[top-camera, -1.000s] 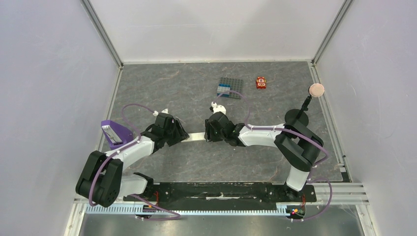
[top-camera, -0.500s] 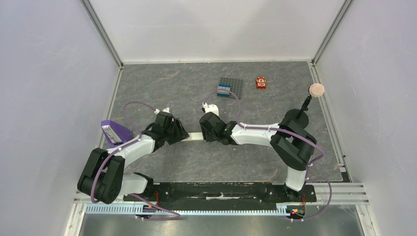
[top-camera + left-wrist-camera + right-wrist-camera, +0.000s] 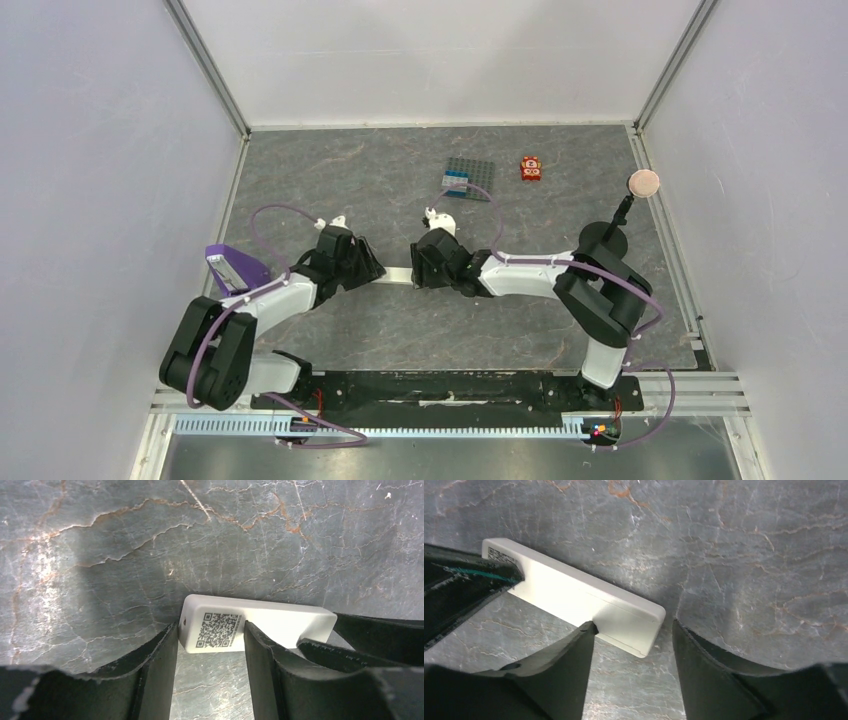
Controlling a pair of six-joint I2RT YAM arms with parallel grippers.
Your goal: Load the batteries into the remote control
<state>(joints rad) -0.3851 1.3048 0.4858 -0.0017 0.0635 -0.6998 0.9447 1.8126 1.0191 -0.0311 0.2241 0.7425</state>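
While the remote control (image 3: 399, 275) lies flat on the grey veined surface (image 3: 350, 190), the two grippers stand at its two ends, low over the surface. From above we see only a short white piece of the bar between them. It lies in the middle of the surface, a little toward the near edge.

In the left wrist view the left gripper (image 3: 210, 630) is spread. The end of the remote control that carries a QR label lies crosswise just past the fingertips. One finger (image 3: 155, 665) reaches the corner of this end, and the other covers a part of the bar further along. We cannot tell if they touch it.

In the right wrist view the right gripper (image 3: 634, 624) is also spread. The other end of the bar lies slanted in the gap, and a thin seam runs across it. One finger (image 3: 564, 665) meets the near long edge, while the other stands beside the end, apart from it. The face turned up is plain white.

A purple holder (image 3: 235, 268) stands just left of the left arm.
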